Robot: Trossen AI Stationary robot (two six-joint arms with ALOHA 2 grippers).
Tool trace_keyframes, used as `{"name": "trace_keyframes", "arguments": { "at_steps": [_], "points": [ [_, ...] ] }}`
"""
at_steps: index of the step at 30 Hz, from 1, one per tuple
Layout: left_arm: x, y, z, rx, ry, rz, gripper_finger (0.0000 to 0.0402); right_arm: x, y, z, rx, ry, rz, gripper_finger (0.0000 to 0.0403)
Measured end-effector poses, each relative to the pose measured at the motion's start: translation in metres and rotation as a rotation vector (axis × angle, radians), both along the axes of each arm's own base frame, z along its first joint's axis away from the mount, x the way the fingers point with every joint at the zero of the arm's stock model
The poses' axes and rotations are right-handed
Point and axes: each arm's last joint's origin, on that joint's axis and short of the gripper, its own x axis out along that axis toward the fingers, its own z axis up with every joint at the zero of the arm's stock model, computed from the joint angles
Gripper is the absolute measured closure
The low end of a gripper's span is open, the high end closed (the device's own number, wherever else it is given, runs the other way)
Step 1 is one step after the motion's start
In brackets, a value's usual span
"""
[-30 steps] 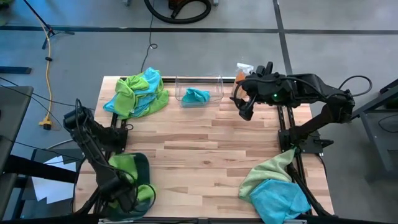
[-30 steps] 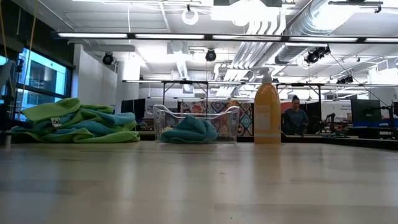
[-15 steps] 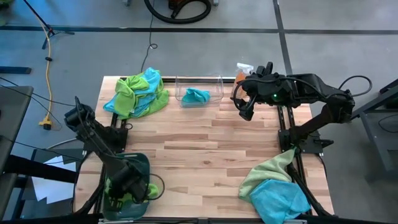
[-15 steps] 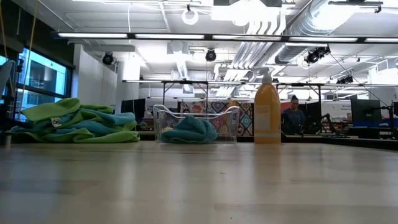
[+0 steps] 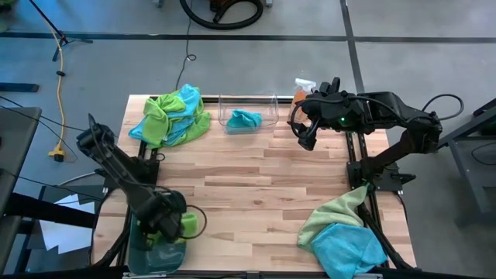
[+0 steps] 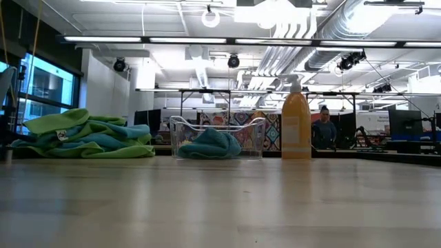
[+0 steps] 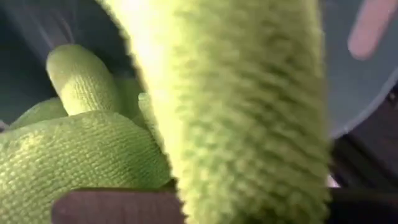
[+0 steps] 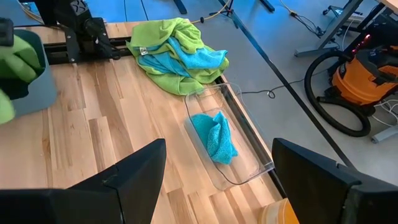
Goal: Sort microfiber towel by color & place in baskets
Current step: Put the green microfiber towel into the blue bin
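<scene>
High view: a lime green towel (image 5: 184, 225) is held over the teal-grey basket (image 5: 139, 240) by the left claw (image 5: 167, 221), clamped on it for the drop. Right claw (image 5: 304, 133) is parked spread apart near the clear basket (image 5: 271, 105).

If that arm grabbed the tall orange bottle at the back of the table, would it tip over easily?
Probably fairly easily: the orange bottle stands tall and narrow on a small base, so a push near its top would likely topple it. Its smooth plastic may be slippery. It stands close beside the clear basket, which it could knock.
</scene>
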Motion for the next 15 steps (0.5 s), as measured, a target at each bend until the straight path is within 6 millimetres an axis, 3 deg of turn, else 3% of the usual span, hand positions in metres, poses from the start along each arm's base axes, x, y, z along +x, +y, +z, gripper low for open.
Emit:
{"name": "trace_keyframes", "arguments": {
  "at_steps": [8, 15],
  "points": [
    [-0.024, 0.016, 0.03, -0.208, 0.239, 0.084, 0.0401, 0.0, 0.0, 0.0, 0.003, -0.002, -0.002, 0.0111],
    [-0.023, 0.014, 0.031, -0.256, 0.301, 0.099, 0.0401, 0.0, 0.0, 0.0, 0.018, -0.012, -0.015, 0.0111]
  ]
}}
